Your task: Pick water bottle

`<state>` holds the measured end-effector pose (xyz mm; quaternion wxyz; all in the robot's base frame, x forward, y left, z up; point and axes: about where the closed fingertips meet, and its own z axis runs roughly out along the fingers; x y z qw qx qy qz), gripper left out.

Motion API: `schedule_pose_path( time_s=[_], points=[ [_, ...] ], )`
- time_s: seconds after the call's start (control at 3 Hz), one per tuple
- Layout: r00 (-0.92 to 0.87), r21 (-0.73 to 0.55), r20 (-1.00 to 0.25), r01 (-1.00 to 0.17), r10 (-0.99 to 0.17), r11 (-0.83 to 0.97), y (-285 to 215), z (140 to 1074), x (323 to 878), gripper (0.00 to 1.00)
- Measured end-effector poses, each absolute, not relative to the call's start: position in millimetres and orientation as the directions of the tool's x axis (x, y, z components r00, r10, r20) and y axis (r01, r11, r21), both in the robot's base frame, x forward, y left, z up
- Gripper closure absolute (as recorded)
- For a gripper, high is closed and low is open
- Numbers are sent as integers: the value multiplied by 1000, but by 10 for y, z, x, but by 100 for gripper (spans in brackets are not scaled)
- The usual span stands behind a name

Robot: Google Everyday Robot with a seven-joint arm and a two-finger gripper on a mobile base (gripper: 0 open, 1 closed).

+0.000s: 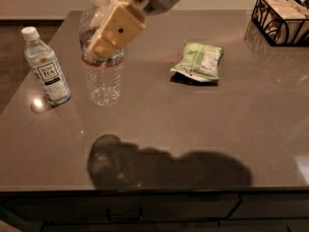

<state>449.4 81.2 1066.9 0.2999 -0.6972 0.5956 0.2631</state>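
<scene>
The robot's white-housed gripper (102, 45) with tan finger pads reaches in from the top edge, clamped on the upper body of the wide clear ribbed plastic water bottle (102, 81) with a white cap. One tan finger (116, 30) lies across the bottle's front, above its red-striped band. The bottle hangs upright over the far left of the grey-brown tabletop (193, 129). Its shadow falls apart from its base, nearer the front edge. A slim clear tea bottle (47, 69) stands just left of it. A green snack bag (198, 62) lies to the right.

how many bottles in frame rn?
2. The water bottle is clamped in the gripper, upper left of centre. The tea bottle stands on the table to its left. None looks hidden.
</scene>
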Motion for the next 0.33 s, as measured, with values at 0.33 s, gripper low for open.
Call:
schedule_pose_path(
  time_s=[0.33],
  points=[
    [156,-109,-725,-988,-671,-113,812,10693,4485,100]
  ],
)
